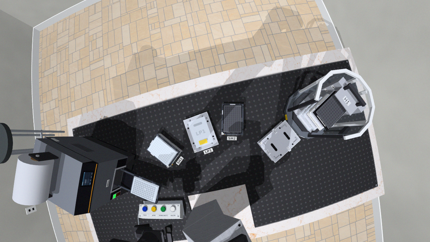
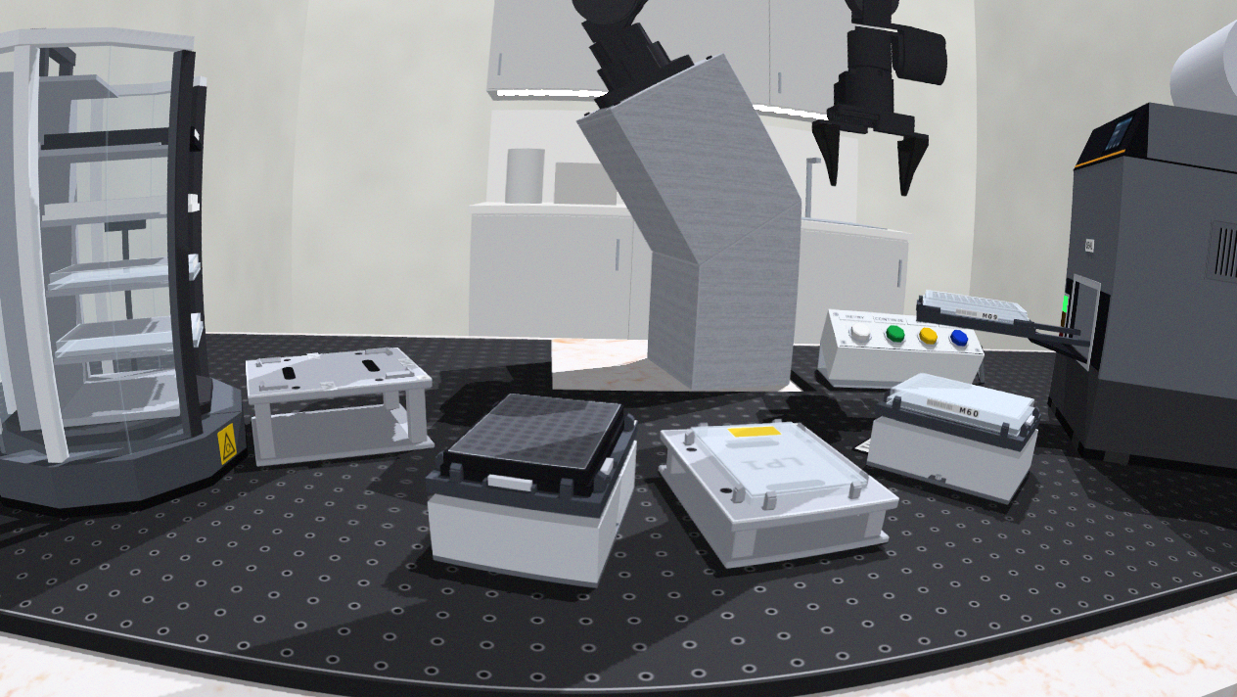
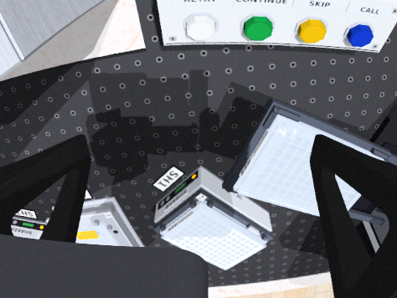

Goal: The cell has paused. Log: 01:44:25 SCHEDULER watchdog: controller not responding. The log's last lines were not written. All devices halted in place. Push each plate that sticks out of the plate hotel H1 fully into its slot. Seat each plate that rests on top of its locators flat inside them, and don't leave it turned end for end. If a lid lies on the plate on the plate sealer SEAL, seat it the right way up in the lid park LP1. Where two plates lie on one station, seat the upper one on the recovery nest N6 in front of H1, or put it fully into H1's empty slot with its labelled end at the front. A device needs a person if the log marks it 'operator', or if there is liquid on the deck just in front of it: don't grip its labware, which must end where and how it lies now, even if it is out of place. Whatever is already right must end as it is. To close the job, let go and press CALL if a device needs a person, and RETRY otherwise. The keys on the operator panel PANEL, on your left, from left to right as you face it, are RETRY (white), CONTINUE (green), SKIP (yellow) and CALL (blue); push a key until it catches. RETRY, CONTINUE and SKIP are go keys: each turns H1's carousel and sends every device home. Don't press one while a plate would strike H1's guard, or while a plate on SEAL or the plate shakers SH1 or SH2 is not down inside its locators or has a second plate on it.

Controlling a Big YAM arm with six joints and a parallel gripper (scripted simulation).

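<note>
My gripper (image 2: 869, 187) (image 3: 200, 147) is open and empty, high above the deck near PANEL (image 1: 160, 215) (image 2: 899, 363) (image 3: 276, 41). A pale plate (image 1: 144, 188) (image 2: 974, 306) (image 3: 289, 167) lies on SEAL's extended tray. Plate M60 (image 1: 163, 150) (image 2: 956, 399) (image 3: 218, 236) is on SH1; it looks high on the locators, though its seating is unclear. A black plate (image 1: 232, 118) (image 2: 536, 433) is on SH2, exact seating unclear. A clear lid (image 1: 200, 126) (image 2: 779, 458) lies on LP1. N6 (image 1: 278, 141) (image 2: 333, 372) holds nothing. H1 holds several plates; the black plate (image 1: 330, 111) is uppermost.
The SEAL housing (image 1: 67, 174) (image 2: 1151, 259) stands beside its tray at panel side. H1's guard (image 1: 370, 105) (image 2: 95, 36) surrounds the hotel behind N6. The arm's grey pedestal (image 1: 210, 219) (image 2: 692, 216) stands between PANEL and N6. The SEAL tray reaches close to PANEL.
</note>
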